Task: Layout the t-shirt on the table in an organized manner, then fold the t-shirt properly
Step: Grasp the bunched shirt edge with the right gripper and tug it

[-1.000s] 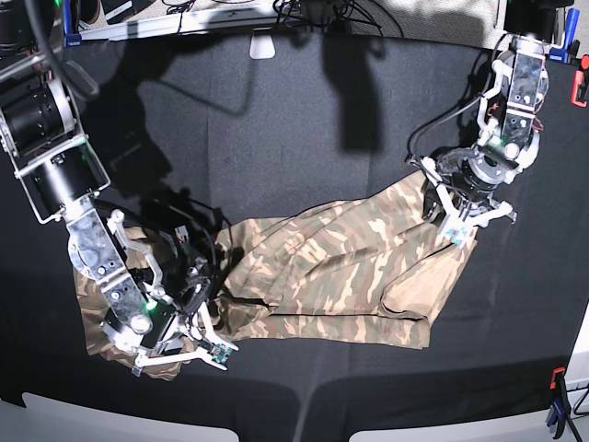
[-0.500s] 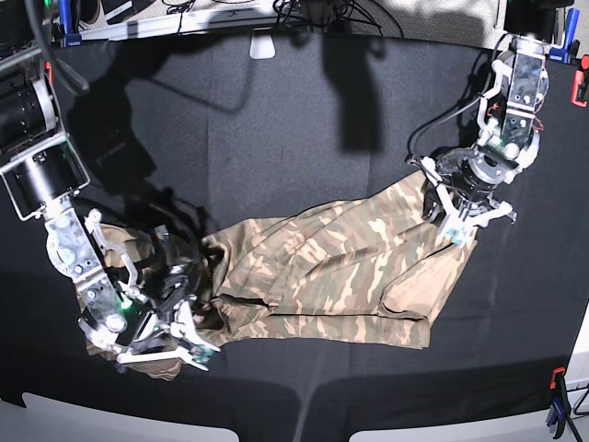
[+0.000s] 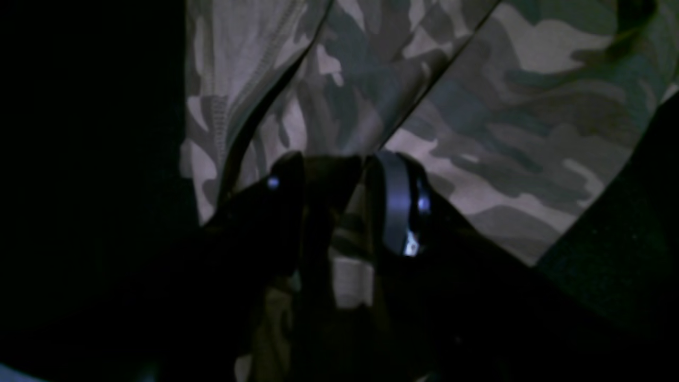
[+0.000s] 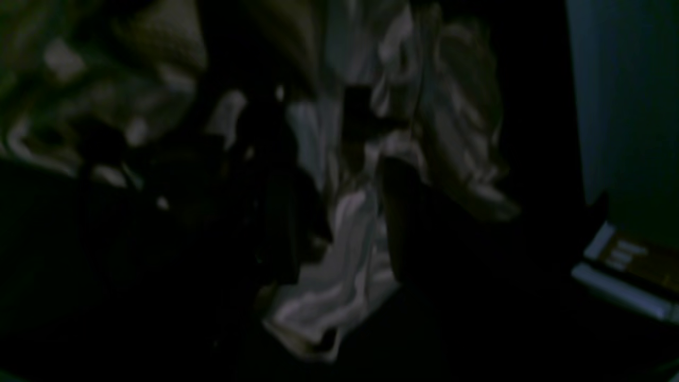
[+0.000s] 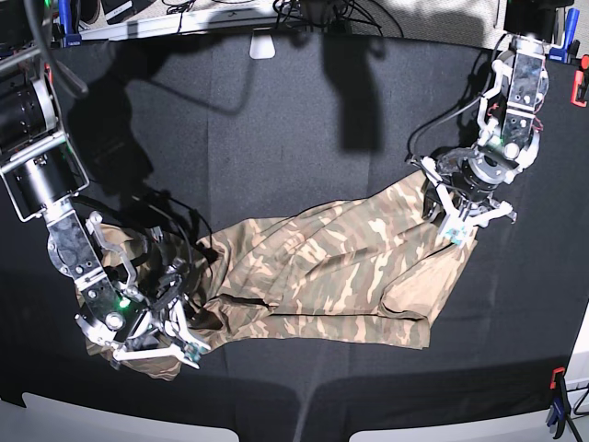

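Note:
The camouflage t-shirt (image 5: 340, 267) lies stretched and creased across the black table (image 5: 276, 138), running from lower left to upper right. My left gripper (image 5: 463, 219) is at the shirt's upper right end. In the left wrist view it (image 3: 339, 212) is part open over the t-shirt (image 3: 477, 106). My right gripper (image 5: 158, 346) is low at the bunched lower left end. The right wrist view is dark, but that gripper (image 4: 339, 223) stands part open over a pale fold of the t-shirt (image 4: 456, 132).
A red-and-blue clamp (image 5: 579, 87) sits on the right edge and another clamp (image 5: 556, 396) at the lower right. A white block (image 5: 262, 44) and cables lie along the far edge. White corners (image 5: 55, 419) mark the near edge.
My right arm has moved left and down. The left arm has stayed put.

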`<act>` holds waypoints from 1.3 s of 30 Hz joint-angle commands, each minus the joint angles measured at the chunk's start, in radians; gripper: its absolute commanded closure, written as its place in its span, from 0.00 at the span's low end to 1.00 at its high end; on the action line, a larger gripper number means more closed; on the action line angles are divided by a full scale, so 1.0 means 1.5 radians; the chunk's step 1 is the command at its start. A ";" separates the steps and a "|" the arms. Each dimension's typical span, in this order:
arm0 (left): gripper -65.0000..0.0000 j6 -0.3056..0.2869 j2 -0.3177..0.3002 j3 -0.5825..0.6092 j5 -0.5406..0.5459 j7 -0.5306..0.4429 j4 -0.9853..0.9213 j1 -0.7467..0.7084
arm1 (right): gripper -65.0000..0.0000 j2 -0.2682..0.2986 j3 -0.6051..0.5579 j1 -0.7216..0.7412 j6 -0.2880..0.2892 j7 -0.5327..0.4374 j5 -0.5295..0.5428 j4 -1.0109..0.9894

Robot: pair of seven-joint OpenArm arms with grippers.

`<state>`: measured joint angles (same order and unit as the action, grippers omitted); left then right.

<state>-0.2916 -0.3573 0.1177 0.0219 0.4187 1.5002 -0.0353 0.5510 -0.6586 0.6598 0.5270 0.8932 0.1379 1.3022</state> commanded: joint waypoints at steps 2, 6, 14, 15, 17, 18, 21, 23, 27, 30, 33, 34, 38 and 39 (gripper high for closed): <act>0.70 0.003 -0.004 -0.003 0.003 -0.016 0.010 0.010 | 0.63 0.005 0.008 0.023 -0.005 -0.038 -0.002 0.002; 0.70 0.003 -0.004 -0.003 0.003 -0.016 0.010 0.010 | 0.63 0.003 0.008 0.023 -0.004 -0.077 -0.002 -0.024; 0.70 0.003 -0.004 -0.003 0.003 -0.016 0.010 0.010 | 0.75 -0.017 0.008 0.024 -0.004 -0.119 -0.005 -0.101; 0.70 0.003 -0.004 -0.003 0.003 -0.016 0.010 0.010 | 0.76 -0.022 0.008 0.024 -0.004 -0.123 -0.005 -0.105; 0.70 0.003 -0.004 -0.003 0.003 -0.016 0.010 0.010 | 0.76 -0.032 0.008 0.024 -0.004 -0.127 -0.008 -0.107; 0.70 0.003 -0.004 -0.003 0.003 -0.016 0.010 0.010 | 0.76 -0.038 0.008 0.024 -0.005 -0.131 -0.016 -0.107; 0.70 0.003 -0.004 -0.003 0.003 -0.015 0.010 0.010 | 0.76 -0.061 0.008 0.024 -0.005 -0.145 -0.068 -0.107; 0.70 0.003 -0.004 -0.003 0.003 -0.015 0.010 0.010 | 0.76 -0.074 0.008 0.024 -0.006 -0.145 -0.096 -0.107; 0.70 0.003 -0.004 -0.003 0.003 -0.015 0.010 0.010 | 0.80 -0.087 0.008 0.024 -0.013 -0.144 -0.131 -0.107; 0.70 0.003 -0.004 -0.003 0.003 -0.015 0.010 0.010 | 0.91 -0.086 0.008 0.027 -0.022 -0.134 -0.145 -0.107; 0.70 0.003 -0.004 -0.003 0.003 -0.015 0.010 0.010 | 0.95 -0.084 0.008 0.032 -0.022 -0.112 -0.145 -0.106; 0.70 0.003 -0.004 -0.003 0.003 -0.016 0.010 0.010 | 0.98 -0.084 0.008 0.035 -0.022 -0.104 -0.144 -0.106; 0.70 0.003 -0.004 -0.003 0.003 -0.016 0.010 0.010 | 1.00 -0.083 0.008 0.049 -0.022 -0.078 -0.145 -0.106; 0.70 0.003 -0.004 -0.003 0.003 -0.016 0.010 0.010 | 1.00 -0.083 0.008 0.052 -0.022 -0.075 -0.145 -0.105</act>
<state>-0.2916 -0.3573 0.1177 0.0219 0.4191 1.5002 -0.0353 0.4194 -0.6586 0.6994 0.5049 0.7872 -0.0757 1.1282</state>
